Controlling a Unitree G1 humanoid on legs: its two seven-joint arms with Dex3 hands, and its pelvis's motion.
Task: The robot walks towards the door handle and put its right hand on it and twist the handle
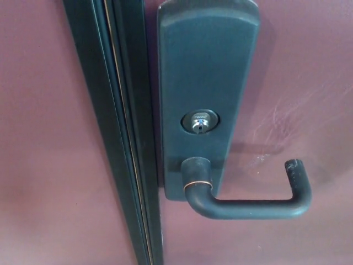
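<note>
Dark matte metal lever door handle [248,205], level and untouched, low on a tall dark escutcheon plate [207,83] mounted on a maroon door [309,83]. Silver keyhole cylinder [199,122] just above the lever's pivot. Neither robot hand in view, so no telling how the fingers stand. Likely hazards: a blind reach from the right snagging the lever's upturned tip, or slipping off. Dark door-edge strip [118,132] crowding the plate's left; open door face right and below.
</note>
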